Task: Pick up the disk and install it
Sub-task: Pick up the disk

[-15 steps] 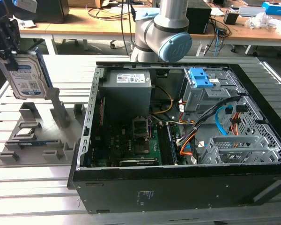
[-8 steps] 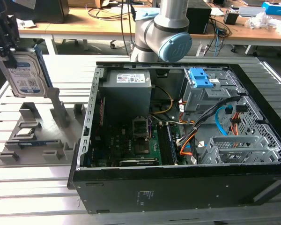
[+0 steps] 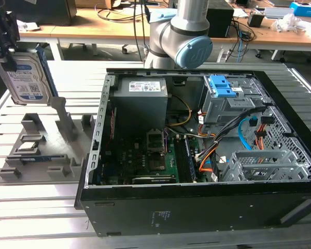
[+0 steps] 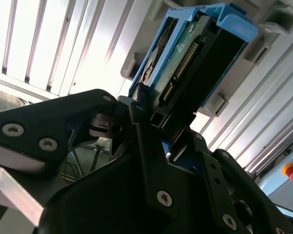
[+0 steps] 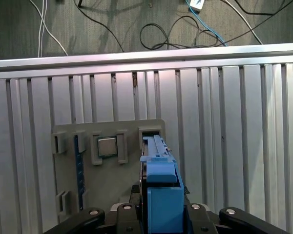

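Holds the disk (image 3: 27,78) upright between clamped fingers (image 4: 141,141), raised clear of the grey fixture tray (image 3: 72,163) below them on the table (image 3: 36,207).

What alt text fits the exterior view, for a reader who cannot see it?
The gripper holds the disk upright in the air above a grey parts holder. To the exterior view's right lies an open computer case.

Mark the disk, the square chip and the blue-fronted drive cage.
disk (image 3: 27,80), exterior view, on its white label.
square chip (image 5: 106,145), first wrist view, on its metal top.
drive cage (image 3: 221,87), exterior view, on its blue front.
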`<state>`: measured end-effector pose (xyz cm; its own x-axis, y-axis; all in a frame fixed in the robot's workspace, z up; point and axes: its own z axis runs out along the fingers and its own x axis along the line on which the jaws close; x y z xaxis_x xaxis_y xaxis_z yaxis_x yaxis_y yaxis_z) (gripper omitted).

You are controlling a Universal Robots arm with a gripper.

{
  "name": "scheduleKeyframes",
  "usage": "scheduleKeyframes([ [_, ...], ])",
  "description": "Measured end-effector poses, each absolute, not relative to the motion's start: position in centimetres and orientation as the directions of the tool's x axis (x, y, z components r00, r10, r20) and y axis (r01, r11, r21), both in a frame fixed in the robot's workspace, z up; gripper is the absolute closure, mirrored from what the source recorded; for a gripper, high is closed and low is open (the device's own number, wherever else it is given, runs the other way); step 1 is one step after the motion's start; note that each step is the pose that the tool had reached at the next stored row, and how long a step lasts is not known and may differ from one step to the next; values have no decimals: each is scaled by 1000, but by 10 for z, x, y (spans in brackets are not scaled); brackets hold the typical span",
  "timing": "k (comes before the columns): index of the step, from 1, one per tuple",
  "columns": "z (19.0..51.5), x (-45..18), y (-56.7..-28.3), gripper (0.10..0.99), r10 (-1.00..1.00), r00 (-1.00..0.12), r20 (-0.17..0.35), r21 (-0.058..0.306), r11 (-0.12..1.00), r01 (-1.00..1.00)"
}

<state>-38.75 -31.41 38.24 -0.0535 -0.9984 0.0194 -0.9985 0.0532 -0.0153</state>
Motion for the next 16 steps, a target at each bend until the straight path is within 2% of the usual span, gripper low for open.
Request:
scheduleKeyframes([
  [16,410,-387,-314,722,-998,-54,19,-15,53,-998],
])
